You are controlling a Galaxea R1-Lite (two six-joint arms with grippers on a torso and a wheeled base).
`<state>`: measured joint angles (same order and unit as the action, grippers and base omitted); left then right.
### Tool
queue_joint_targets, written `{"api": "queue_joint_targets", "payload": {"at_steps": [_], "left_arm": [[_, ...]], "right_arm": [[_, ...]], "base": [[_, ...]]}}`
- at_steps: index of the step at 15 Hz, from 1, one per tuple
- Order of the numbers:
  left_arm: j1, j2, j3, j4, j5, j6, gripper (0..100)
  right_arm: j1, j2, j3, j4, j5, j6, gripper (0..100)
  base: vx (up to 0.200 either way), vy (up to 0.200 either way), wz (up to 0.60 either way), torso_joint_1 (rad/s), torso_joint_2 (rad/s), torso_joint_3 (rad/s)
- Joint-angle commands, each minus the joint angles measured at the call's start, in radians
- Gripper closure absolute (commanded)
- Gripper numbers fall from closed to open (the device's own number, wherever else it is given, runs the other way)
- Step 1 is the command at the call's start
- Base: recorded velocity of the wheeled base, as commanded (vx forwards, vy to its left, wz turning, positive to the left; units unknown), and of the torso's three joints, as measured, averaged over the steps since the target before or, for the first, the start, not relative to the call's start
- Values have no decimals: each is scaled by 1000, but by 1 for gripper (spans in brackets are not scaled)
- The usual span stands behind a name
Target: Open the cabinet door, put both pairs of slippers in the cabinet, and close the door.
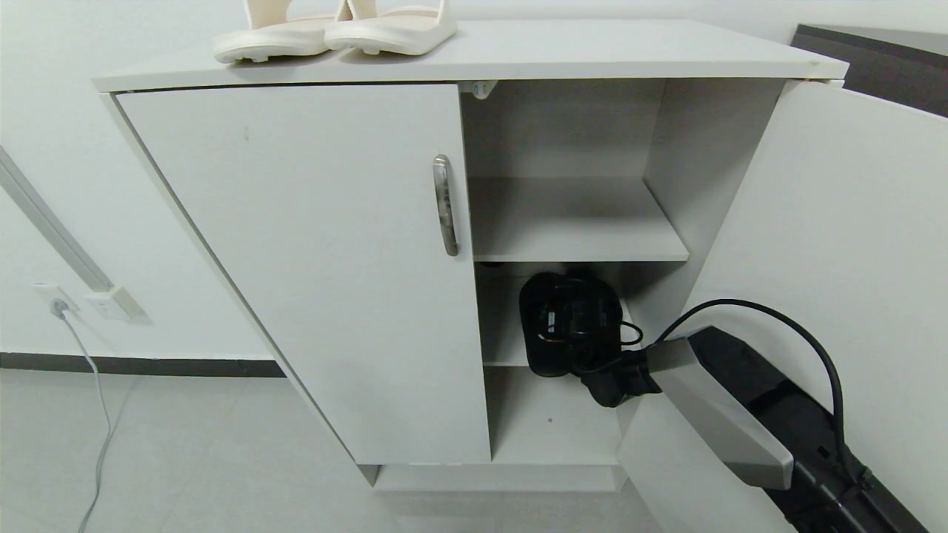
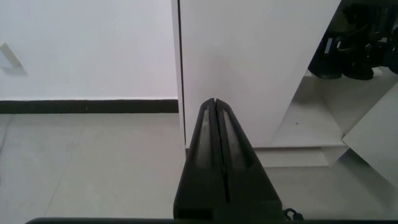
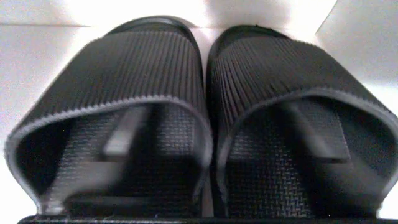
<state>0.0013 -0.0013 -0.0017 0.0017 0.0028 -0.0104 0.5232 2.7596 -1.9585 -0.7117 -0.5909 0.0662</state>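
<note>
1. Head view: A white cabinet [image 1: 474,52] stands with its left door [image 1: 311,259] shut and its right door [image 1: 837,244] swung wide, leaving the shelves reachable. The cream slippers [image 1: 333,33] sit side by side on the cabinet's top, not yet put away. The right arm [image 1: 718,407] reaches through the opening to the middle shelf [image 1: 500,340], and its dark wrist hides whatever lies there.

2. Left wrist view: The left end effector [image 2: 214,102] is closed and holds nothing, its fingers pressed together. It hangs low above the floor [image 2: 81,162], pointing at the cabinet's lower front corner, likely parked out of the way.

3. Right wrist view: The black slippers [image 3: 143,68] lie side by side, touching, toes pointing into the cabinet against its pale interior. The right end effector [image 3: 214,121] is spread open, with one of its fingers [image 3: 124,137] under each ribbed strap. The touching inner sides lie between them. This looks like a hold that moves both at once. The fingers do not seem to press now, so the pair probably rests on the shelf.
</note>
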Motion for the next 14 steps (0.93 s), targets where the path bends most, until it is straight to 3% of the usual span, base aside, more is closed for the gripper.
{"api": "queue_joint_targets", "payload": {"at_steps": [1,10,12,14], "left_arm": [[0,1,0,0,0,0,100],[0,1,0,0,-3,4,100],[0,1,0,0,-3,4,100],[0,1,0,0,-3,4,100]], "right_arm": [[9,-67,101,-34,0,0,0],[110,-443,883,-405,-9,3,0],[169,-508,1112,-540,-9,-2,0],[202,-515,1172,-608,-10,-3,0]], "base": [[0,0,0,0,0,0],[0,0,0,0,0,0],[0,0,0,0,0,0],[0,0,0,0,0,0]]}}
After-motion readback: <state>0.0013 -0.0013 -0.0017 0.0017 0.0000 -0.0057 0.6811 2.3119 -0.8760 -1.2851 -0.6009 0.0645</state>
